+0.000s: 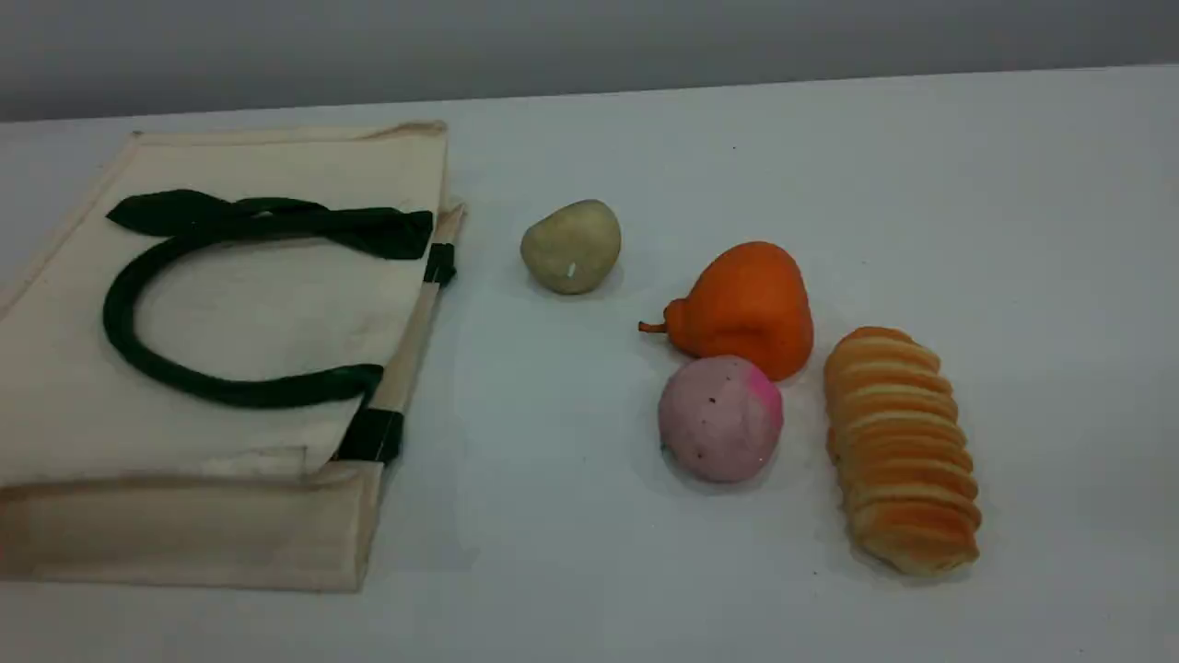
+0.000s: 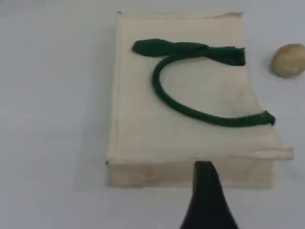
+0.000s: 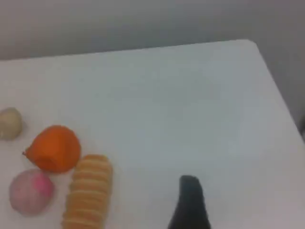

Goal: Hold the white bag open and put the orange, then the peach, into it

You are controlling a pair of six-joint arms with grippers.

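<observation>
On the desk point(image 1: 921, 212), as I see it from my remote station:

Bag: the white bag point(image 1: 276, 304) lies flat on the left side, its opening edge facing the fruit.
Handle: a dark green handle point(image 1: 138, 354) curves in a loop on top of the canvas; green tabs point(image 1: 373, 435) show at the bag's right edge.
Orange: the orange point(image 1: 751, 304) sits right of centre, its stem pointing left.
Peach: the peach point(image 1: 720, 419) rests just in front of the orange, touching or almost touching it.
Other items: a beige lump point(image 1: 571, 246) lies between bag and orange, apart from both; a ridged bread loaf point(image 1: 898, 451) lies just right of the fruit.
Left end effector: a dark fingertip point(image 2: 206, 191) hangs above the bag's near edge; I see only one, and take the fingers to be spread, holding nothing.
Right end effector: a fingertip point(image 3: 189, 200) hangs over bare desk, right of the loaf; likewise spread and empty.
</observation>
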